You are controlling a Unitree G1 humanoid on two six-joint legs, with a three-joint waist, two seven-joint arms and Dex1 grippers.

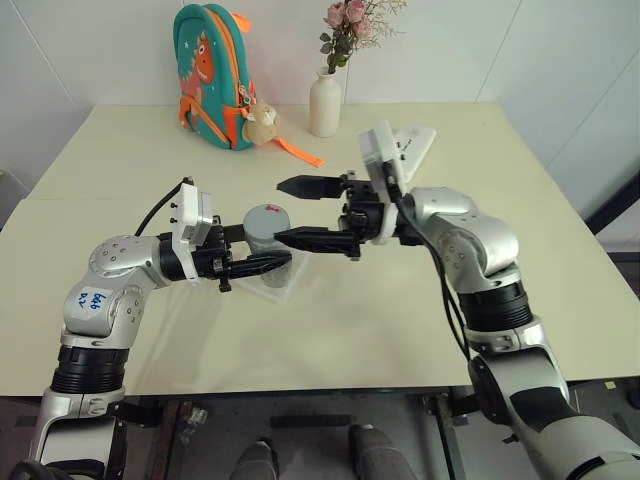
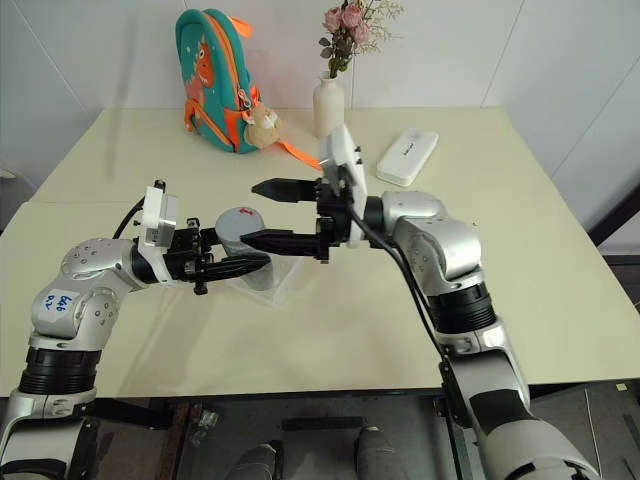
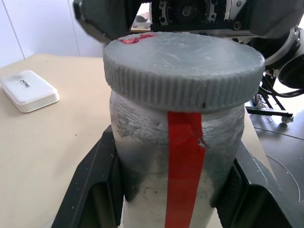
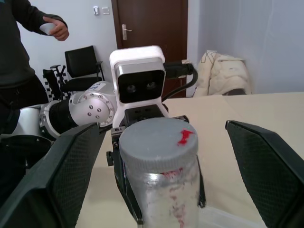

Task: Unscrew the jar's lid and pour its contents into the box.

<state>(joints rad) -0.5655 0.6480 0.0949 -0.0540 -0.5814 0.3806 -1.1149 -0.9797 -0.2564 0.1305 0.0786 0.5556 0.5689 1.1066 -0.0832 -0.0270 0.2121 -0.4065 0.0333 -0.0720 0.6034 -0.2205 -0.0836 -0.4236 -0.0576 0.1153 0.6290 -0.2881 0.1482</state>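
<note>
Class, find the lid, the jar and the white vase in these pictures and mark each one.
lid (image 3: 183,64): left wrist view, top face of the cap.
jar (image 3: 142,156): left wrist view, wall beside the red strip.
vase (image 1: 324,105): left eye view, middle of its body.

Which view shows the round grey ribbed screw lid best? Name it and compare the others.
The left wrist view: the round grey ribbed screw lid sits close, its ribbed edge and red mark plain, still on the silvery jar. The right wrist view shows its top and red mark from farther off. The eye views show a small grey disc.
</note>
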